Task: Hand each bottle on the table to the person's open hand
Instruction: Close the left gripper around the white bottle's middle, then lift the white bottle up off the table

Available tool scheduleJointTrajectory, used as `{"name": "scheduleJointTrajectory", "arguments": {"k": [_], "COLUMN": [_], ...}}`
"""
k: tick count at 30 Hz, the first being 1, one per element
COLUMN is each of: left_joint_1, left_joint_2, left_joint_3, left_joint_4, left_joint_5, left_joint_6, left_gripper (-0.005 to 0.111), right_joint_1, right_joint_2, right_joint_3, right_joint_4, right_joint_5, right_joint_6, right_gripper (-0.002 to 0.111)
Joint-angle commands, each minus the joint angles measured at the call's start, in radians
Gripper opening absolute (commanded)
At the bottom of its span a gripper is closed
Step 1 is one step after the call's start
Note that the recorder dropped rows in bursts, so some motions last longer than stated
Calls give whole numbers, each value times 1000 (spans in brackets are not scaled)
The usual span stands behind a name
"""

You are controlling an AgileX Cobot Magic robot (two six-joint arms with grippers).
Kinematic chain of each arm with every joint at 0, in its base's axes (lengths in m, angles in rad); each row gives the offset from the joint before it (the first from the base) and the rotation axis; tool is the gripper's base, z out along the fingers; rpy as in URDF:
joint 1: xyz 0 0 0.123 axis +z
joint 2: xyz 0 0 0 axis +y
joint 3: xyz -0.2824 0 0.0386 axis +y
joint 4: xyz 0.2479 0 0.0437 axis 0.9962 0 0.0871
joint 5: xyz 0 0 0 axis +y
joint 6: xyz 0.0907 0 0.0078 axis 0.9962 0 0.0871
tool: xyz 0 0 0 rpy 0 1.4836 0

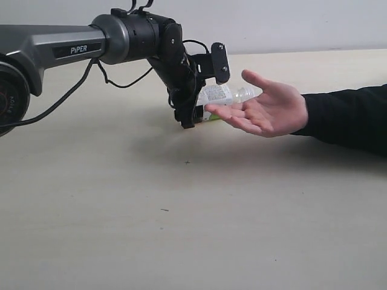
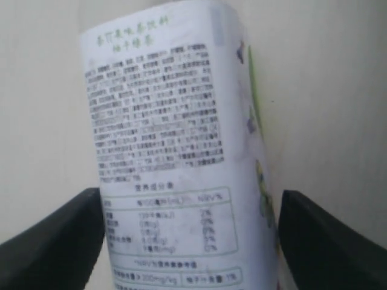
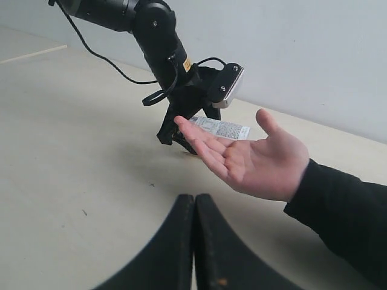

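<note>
The white-labelled bottle (image 1: 225, 95) lies sideways on the table between the left gripper's open jaws. It sits behind the person's open hand (image 1: 269, 112), with its capless neck pointing right in the exterior view. That hand is spread wide, palm up, and holds nothing. It is held over the table (image 1: 181, 229). The clear neck shows no liquid, but I cannot tell what is behind the label.

In the left wrist view, the two jaws sit on either side of the bottle's label, not yet gripping it.

In the right wrist view, the right gripper (image 3: 195, 241) is fully closed and empty, on the near side of the palm. The bottle shows just behind the fingers.

The bottle is not yet held, and would stay lying on the table if the jaws lifted away now. A good handover would grip it, carry it over the palm, set it down level, then part the jaws.
</note>
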Motion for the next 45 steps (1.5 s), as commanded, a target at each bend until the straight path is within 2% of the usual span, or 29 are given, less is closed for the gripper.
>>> {"name": "scheduleJointTrajectory", "arguments": {"k": [1,3,5,10,11,18,30,33,41,45], "left_joint_1": [2,2,2,2,2,10,10,10,9,-6], "left_joint_2": [8,8,8,8,6,-41,-148,-171,-276,-329], "left_joint_3": [-8,-8,-8,-8,-8,-8,-8,-8,-8,-8], "left_joint_4": [0,-12,-18,-18,-18,31,47,47,113,110], "left_joint_5": [-8,-6,-6,-6,-3,23,152,159,188,290], "left_joint_6": [-7,-7,-7,-7,-7,-162,-308,-389,-745,-796], "left_gripper": [73,64,49,3,0,0,0,0,0,0], "right_joint_1": [-3,-3,-3,-3,-3,-3,-3,-3,-3,-3], "right_joint_2": [3,3,3,3,3,3,3,3,3,3], "right_joint_3": [3,3,3,3,3,3,3,3,3,3], "right_joint_4": [-1,-1,-1,-1,-1,-1,-1,-1,-1,-1], "right_joint_5": [-4,-4,-8,-6,-6,-6,-6,-6,-6,-6], "right_joint_6": [0,0,0,0,0,0,0,0,0,0], "right_gripper": [0,0,0,0,0,0,0,0,0,0]}}
